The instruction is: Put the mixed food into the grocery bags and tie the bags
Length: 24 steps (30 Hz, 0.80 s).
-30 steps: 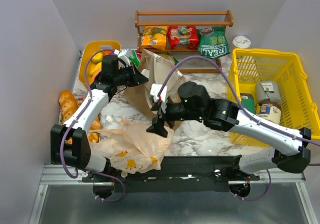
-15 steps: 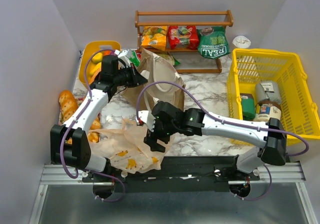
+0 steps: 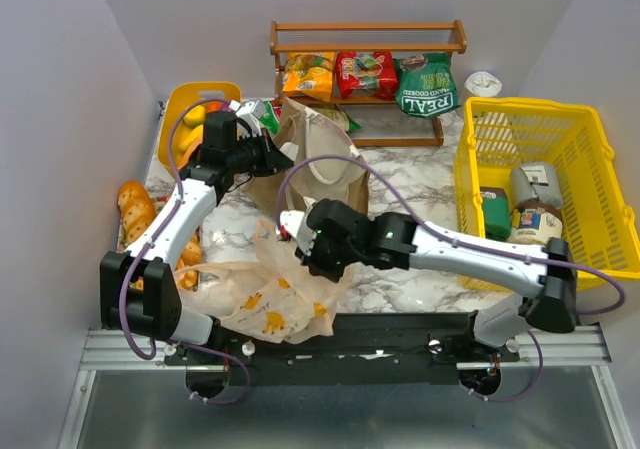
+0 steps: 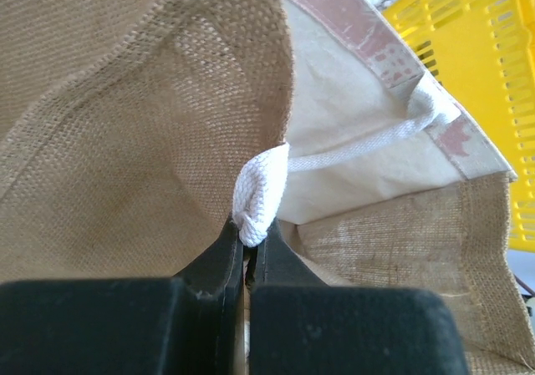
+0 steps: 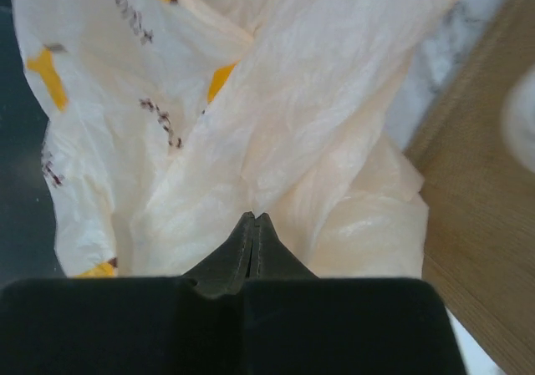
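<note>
left gripper (image 4: 248, 233): clamping the white handle (image 4: 263, 187) of the jute tote (image 4: 125, 141) between jaws pressed almost together, biting right where the webbing is folding over the woven wall.
jute tote: standing at mid-table just in front of the wooden shelf (image 3: 365, 37), mouth gaping open and showing a pale lining, second handle loop hanging inside.
right gripper (image 5: 253, 220): pinching a gathered fold of the plastic carrier (image 5: 276, 141) between jaws squeezed tight, thin film bunching into the tips.
plastic carrier: lying crumpled on the marble table (image 3: 410, 269) at the near edge, left of centre, touching the tote's near side, showing peach film with yellow print.
mixed food: sitting outside both bags, with the yellow packet (image 3: 310, 74), red packet (image 3: 367, 72) and green packet (image 3: 427, 84) standing side by side on the shelf, behind the tote.
yellow basket (image 3: 590, 129): sitting at the right edge, holding jars (image 3: 533, 186), well apart from the tote.
bread loaf (image 3: 135, 209): lying at the left edge, just beside the left arm.
</note>
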Motion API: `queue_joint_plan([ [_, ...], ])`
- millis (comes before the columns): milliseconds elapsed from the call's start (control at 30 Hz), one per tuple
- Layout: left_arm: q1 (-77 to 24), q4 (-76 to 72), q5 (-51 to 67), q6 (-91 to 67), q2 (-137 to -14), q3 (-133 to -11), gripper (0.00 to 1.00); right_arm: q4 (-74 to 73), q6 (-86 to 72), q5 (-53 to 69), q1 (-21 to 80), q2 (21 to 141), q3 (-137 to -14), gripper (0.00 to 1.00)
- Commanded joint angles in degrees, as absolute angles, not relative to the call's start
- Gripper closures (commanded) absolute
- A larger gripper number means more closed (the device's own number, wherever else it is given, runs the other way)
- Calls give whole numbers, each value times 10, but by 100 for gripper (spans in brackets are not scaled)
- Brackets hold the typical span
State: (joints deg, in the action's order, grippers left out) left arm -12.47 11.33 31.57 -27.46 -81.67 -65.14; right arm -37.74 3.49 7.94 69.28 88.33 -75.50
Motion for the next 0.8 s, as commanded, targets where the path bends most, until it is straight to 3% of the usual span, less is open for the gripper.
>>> queue_joint_plan([
  [0,-120,184,238,-220,-802,-673,100,-397,39,-86,694,767,-843,99],
  [200,-102,221,177,-155,-767,-680,100,-388,84,-250,584,694,-951,99],
  [333,-98,235,163,-141,-762,-679,100,-339,79,-248,449,677,-1005,99],
  [467,-96,247,149,-133,-759,-683,100,-312,92,-299,400,688,-1048,99],
  [600,-91,257,115,-109,-744,-682,100,-320,106,-412,355,718,-1044,99],
  [767,-81,265,78,-95,-729,-676,100,-350,58,-391,266,715,-1035,99],
])
